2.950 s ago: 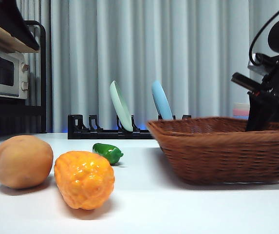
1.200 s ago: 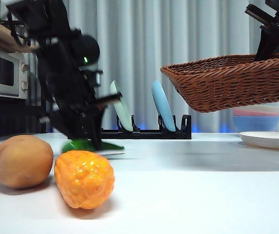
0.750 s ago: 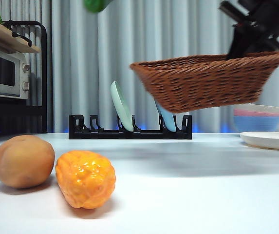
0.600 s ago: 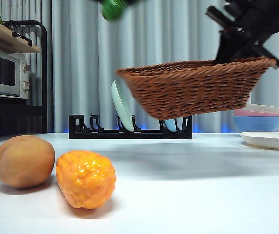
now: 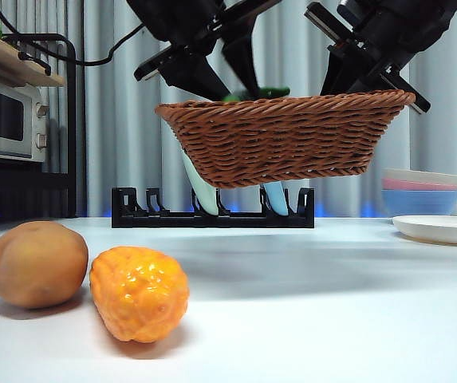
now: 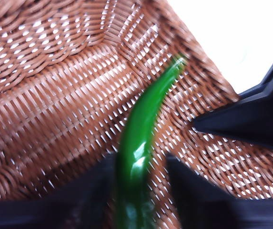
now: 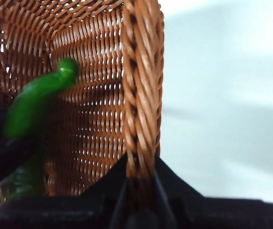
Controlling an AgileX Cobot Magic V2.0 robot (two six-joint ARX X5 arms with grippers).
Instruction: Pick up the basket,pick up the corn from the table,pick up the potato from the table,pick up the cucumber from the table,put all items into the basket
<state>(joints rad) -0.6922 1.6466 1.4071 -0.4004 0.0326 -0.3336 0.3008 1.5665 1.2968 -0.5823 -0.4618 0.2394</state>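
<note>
Basket is held aloft over the worktop, its rim clamped in right gripper jaws. Cucumber is gripped by left gripper jaws inside the basket. Potato and corn lie touching near the front-left corner. Dish rack is partly screened behind.

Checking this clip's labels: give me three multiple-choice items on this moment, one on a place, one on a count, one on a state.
1. Where is the basket?
A. flat on the table
B. held in the air
C. on the dish rack

2. How many vegetables lie on the table?
A. one
B. two
C. three

3. What is the left gripper doing?
A. gripping the cucumber over the basket
B. hanging open
C. gripping the potato

Answers:
1 B: the right gripper clamps its rim above the table.
2 B: only the potato and the corn lie there.
3 A: its jaws flank the green cucumber.
</note>
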